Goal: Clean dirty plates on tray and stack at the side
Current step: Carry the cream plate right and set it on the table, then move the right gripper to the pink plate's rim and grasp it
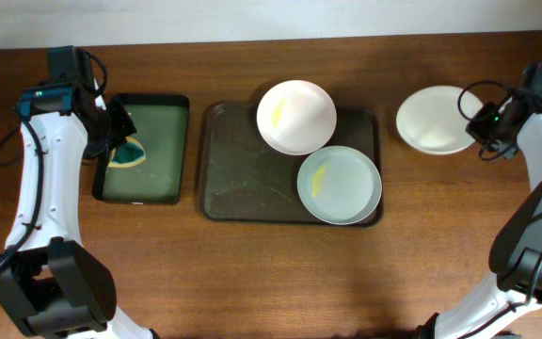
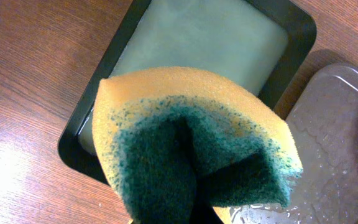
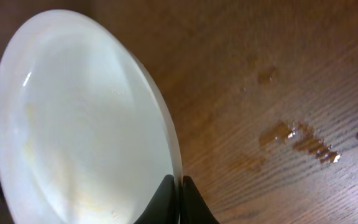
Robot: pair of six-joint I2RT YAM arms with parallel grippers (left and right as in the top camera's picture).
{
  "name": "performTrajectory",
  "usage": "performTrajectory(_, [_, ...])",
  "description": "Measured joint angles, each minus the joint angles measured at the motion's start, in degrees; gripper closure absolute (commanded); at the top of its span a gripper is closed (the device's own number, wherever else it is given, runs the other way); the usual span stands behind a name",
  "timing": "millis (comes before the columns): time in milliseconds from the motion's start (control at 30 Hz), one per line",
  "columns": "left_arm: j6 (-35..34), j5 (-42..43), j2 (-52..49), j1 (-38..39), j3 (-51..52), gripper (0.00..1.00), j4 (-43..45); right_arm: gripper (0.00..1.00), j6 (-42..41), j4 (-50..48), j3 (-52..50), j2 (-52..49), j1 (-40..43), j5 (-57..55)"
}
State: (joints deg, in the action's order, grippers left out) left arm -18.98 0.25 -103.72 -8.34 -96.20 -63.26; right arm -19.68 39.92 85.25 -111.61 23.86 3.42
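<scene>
The dark tray [image 1: 233, 179] holds two white plates with yellow smears: one at its far edge [image 1: 295, 116] and one at its right front [image 1: 339, 184]. A third white plate [image 1: 433, 120] is to the right of the tray, off it. My right gripper [image 1: 479, 122] is shut on that plate's right rim; the wrist view shows the plate [image 3: 79, 124] tilted with the fingertips [image 3: 180, 193] pinching its edge. My left gripper [image 1: 120, 146] is shut on a yellow-and-green sponge [image 2: 191, 143] over the black basin [image 2: 291, 50].
The black basin of green liquid [image 1: 144, 141] stands left of the tray. Water drops [image 3: 297, 140] lie on the wooden table right of the held plate. The tray's wet corner [image 2: 334, 124] shows in the left wrist view.
</scene>
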Motion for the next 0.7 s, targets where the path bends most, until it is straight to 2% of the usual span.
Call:
performTrajectory(67, [-0.02,0.0,0.0,0.0,0.0,1.0,0.04,0.27,-0.04,-0.22,-0.85,0.0,0.0,-0.7])
performTrajectory(133, [0.0,0.0,0.0,0.0,0.0,1.0,0.04,0.19,-0.02,-0.5,-0.85,0.0,0.0,-0.85])
performTrajectory(233, [0.0,0.0,0.0,0.0,0.0,1.0,0.04,0.18,0.72,-0.46,-0.85,0.0,0.0,1.99])
performTrajectory(400, [0.0,0.0,0.0,0.0,0.0,1.0,0.07,0.18,3.69,-1.84,-0.87,0.17,-0.81,19.15])
performTrajectory(500, [0.0,0.0,0.0,0.0,0.0,1.0,0.07,0.18,8.31,-3.61,-0.87,0.94,-4.59,25.75])
performTrajectory(600, [-0.02,0.0,0.0,0.0,0.0,1.0,0.07,0.18,11.65,-3.69,-0.85,1.42,-12.98,24.79])
performTrajectory(700, [0.0,0.0,0.0,0.0,0.02,1.0,0.07,0.19,9.18,-3.96,-0.85,1.4,-21.77,18.03])
